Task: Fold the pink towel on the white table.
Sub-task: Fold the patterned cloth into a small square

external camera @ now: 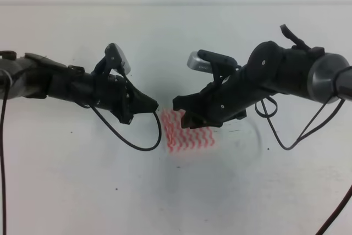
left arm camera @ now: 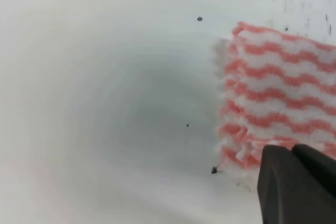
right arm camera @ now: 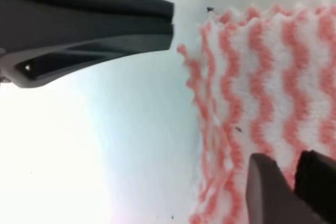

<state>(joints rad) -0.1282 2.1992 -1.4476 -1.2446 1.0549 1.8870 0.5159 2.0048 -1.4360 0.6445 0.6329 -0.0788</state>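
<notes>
Pink towel (external camera: pixel 187 131): one piece, lies flat on white counter (external camera: pixel 82 191) between two arms, near middle. Shape small, near square, long axis hard to tell; stripes run up-down in high view. Pattern: pink-red and white wavy zigzag, left edge frayed, layered. Left end effector (external camera: pixel 154 104) just beside towel's left edge, fingers together, clenched. Right end effector (external camera: pixel 179 104) over towel's upper part, clenched too.

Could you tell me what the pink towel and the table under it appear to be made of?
The pink towel looks like a thin, soft nonwoven or textured fabric: matte, with a crinkled surface and fuzzy, frayed-looking edges along its pink-red and white zigzag stripes. The white table looks like a hard, smooth laminate or painted board, faintly glossy, marked by small dark specks; the exact material cannot be confirmed.
</notes>
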